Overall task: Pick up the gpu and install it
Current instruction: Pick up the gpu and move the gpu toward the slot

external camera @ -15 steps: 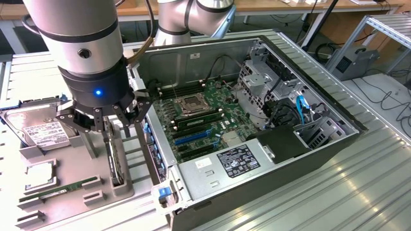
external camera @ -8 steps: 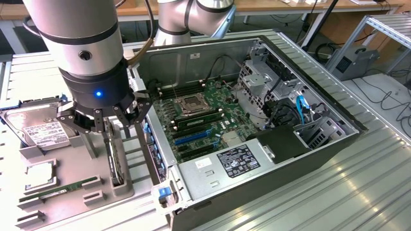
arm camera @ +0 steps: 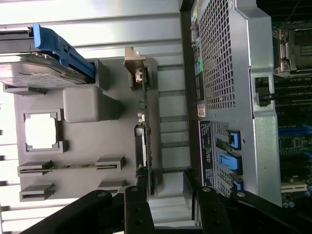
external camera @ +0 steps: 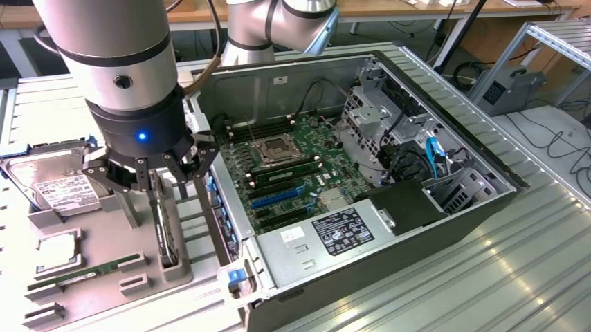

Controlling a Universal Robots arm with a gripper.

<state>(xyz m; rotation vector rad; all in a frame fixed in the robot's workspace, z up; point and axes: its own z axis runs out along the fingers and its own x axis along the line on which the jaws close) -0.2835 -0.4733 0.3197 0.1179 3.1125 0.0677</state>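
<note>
In the exterior view your arm hangs straight down over the tray (external camera: pixel 93 242) beside the case (external camera: pixel 305 252). The claw (external camera: pixel 162 200) is only partly open and empty, and the gpu (external camera: pixel 167 238) stands on edge in its slot just beneath, its long axis parallel to the case's near wall. In the wrist view the gpu (arm camera: pixel 145 141) runs along the tray's case-side edge, its silver bracket (arm camera: pixel 135 63) at the end away from the claw (arm camera: pixel 168 207), and it seems nearer one finger than mid-gap.
</note>
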